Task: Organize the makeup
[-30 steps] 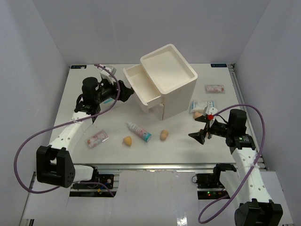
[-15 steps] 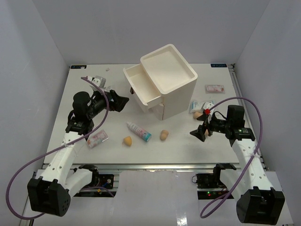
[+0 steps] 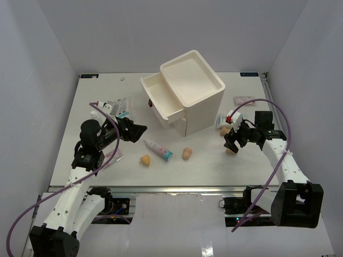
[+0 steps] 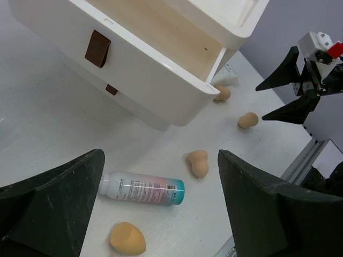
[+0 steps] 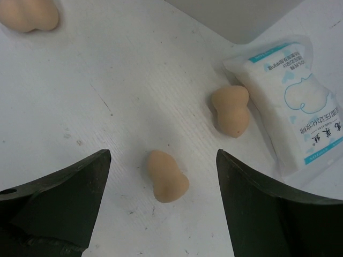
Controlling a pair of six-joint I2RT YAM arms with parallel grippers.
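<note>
My right gripper (image 5: 163, 155) is open, low over the table, with one tan sponge (image 5: 167, 175) lying between its fingers and clear of both. A second sponge (image 5: 230, 111) lies beside a blue-print sachet (image 5: 292, 101). My left gripper (image 4: 161, 158) is open and holds nothing; it hangs above the white tube with the teal cap (image 4: 143, 188) and two more sponges (image 4: 127, 239) (image 4: 198, 163). In the top view the tube (image 3: 158, 148) lies in front of the cream drawer box (image 3: 193, 91), whose top drawer (image 3: 159, 96) stands pulled out.
A pink-print sachet (image 3: 244, 99) lies right of the box. More sachets (image 3: 119, 105) lie at the left, and another (image 3: 113, 155) shows partly under my left arm. The table's near edge rail (image 3: 177, 188) runs just in front of the sponges.
My left arm has pulled back from the open drawer toward the near left. My right gripper has moved a little to the right and come down over a sponge.
</note>
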